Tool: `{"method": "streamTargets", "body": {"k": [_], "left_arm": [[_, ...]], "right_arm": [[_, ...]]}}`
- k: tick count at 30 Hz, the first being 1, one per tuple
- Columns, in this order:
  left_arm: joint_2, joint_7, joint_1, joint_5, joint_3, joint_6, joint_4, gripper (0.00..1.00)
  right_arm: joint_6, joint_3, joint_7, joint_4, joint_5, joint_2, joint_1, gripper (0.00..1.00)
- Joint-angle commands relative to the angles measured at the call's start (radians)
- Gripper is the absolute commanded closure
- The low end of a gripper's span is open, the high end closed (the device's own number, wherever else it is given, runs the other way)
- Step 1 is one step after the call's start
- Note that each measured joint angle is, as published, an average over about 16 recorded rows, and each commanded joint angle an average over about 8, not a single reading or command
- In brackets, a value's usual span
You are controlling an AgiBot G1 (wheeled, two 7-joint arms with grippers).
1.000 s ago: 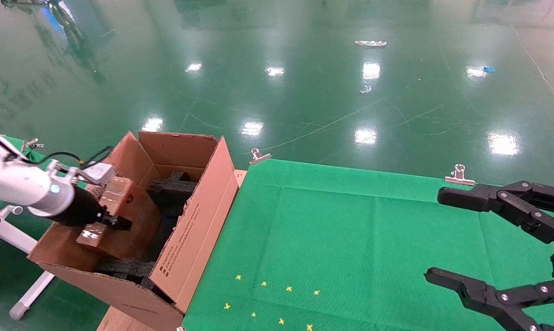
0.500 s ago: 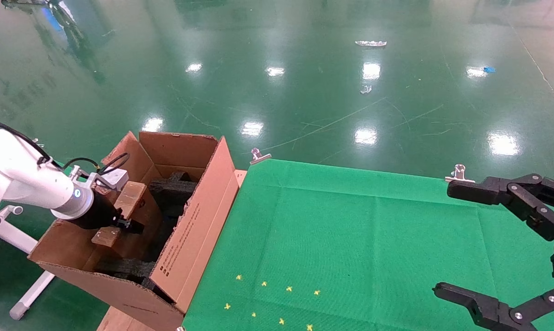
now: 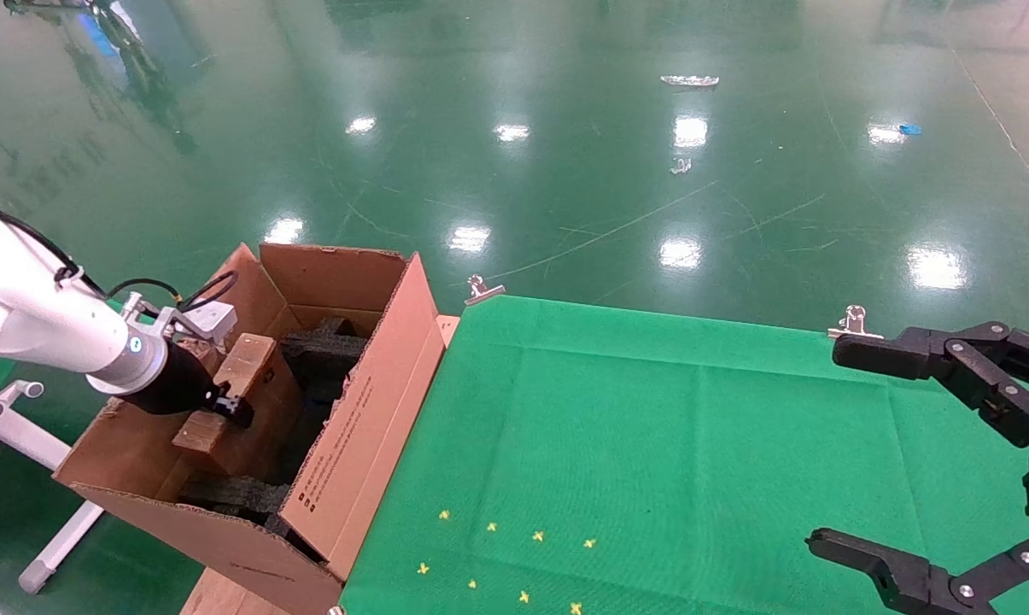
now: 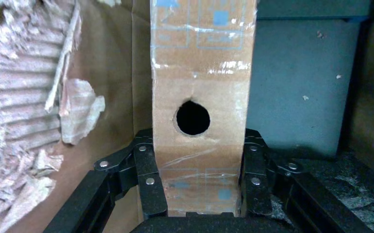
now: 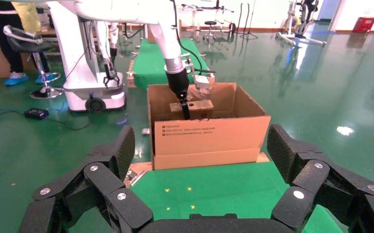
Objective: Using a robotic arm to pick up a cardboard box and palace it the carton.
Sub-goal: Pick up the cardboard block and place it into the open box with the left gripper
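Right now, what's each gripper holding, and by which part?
The left gripper holds the small cardboard box by its two long sides near one end, down inside the carton. The right gripper holds nothing.

Left end effector (image 3: 234, 408) clamps cardboard box (image 3: 228, 395) inside carton (image 3: 356, 427); right end effector (image 3: 830, 448) spread over green cloth (image 3: 651, 444).

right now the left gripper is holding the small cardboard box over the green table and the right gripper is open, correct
Not quite. The left gripper holds the cardboard box inside the carton, not over the green table; the head view shows this. The right gripper is open.
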Motion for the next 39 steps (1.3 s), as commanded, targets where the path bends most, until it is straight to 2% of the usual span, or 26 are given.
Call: {"method": "streamTargets", "body": {"k": [1,15,28,33,39], "left_arm": [[0.005,0.009,-0.006,-0.001,-0.001,0.003,0.008,0.0],[0.021,0.039,-0.102,0.018,0.009,0.006,0.039,0.0],[-0.069,0.184,-0.308,-0.082,-0.066,0.038,-0.084,0.0],[-0.087,0.201,-0.329,-0.103,-0.084,0.046,-0.114,0.0],[-0.103,0.237,-0.273,-0.152,-0.144,0.073,-0.18,0.0]], "right_arm": [[0.0,0.0,0.0,0.0,0.0,0.0,0.0,0.0],[0.0,-0.001,0.0,0.0,0.001,0.0,0.0,0.0],[0.001,-0.002,-0.001,0.0,0.001,0.001,0.0,0.0],[0.001,-0.002,-0.001,0.0,0.001,0.001,0.0,0.0],[0.001,-0.003,-0.001,-0.001,0.002,0.001,0.0,0.0]]}}
